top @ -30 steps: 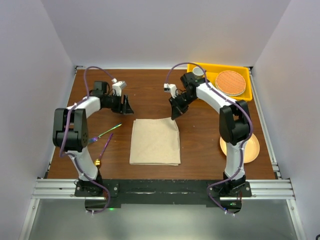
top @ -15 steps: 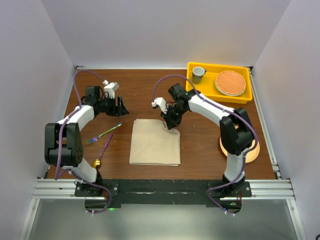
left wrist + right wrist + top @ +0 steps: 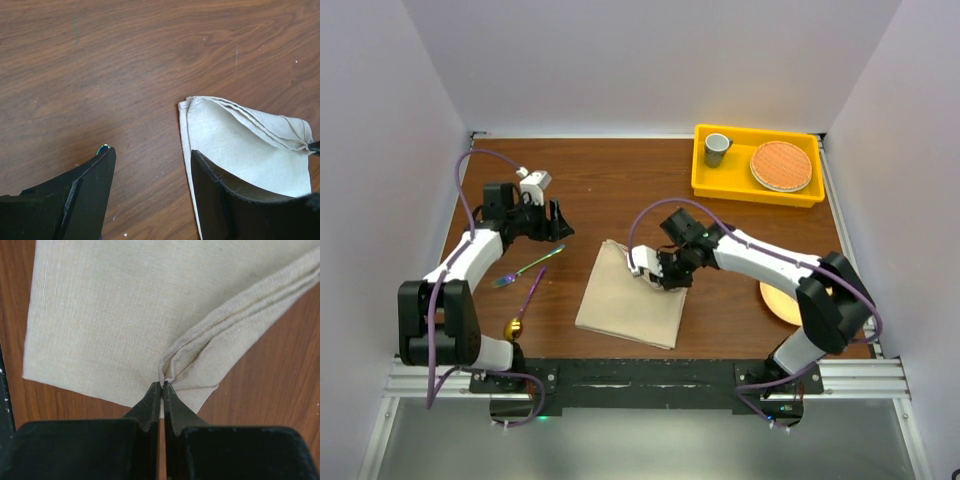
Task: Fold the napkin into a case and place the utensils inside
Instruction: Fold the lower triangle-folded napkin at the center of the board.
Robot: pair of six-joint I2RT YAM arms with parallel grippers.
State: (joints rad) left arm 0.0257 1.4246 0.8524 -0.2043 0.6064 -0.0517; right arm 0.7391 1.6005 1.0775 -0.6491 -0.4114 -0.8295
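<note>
The folded beige napkin (image 3: 625, 298) lies skewed at the middle front of the table. My right gripper (image 3: 653, 270) is shut on its far right edge, and the cloth bunches at the fingertips (image 3: 162, 385). The napkin (image 3: 125, 315) fills the right wrist view. My left gripper (image 3: 558, 222) is open and empty, above bare wood left of the napkin's far corner (image 3: 240, 135). The iridescent fork (image 3: 528, 266) and the spoon (image 3: 526, 301) with its gold bowl lie at the front left. A fork tip (image 3: 104, 148) peeks by my left finger.
A yellow tray (image 3: 756, 188) at the back right holds a grey cup (image 3: 717, 148) and a round woven mat (image 3: 781, 165). A peach plate (image 3: 782, 296) sits at the right, partly under my right arm. White walls enclose the table.
My right gripper has stayed shut on the napkin's far right corner and dragged it toward the front, skewing the cloth. My left arm has drawn back to the left.
</note>
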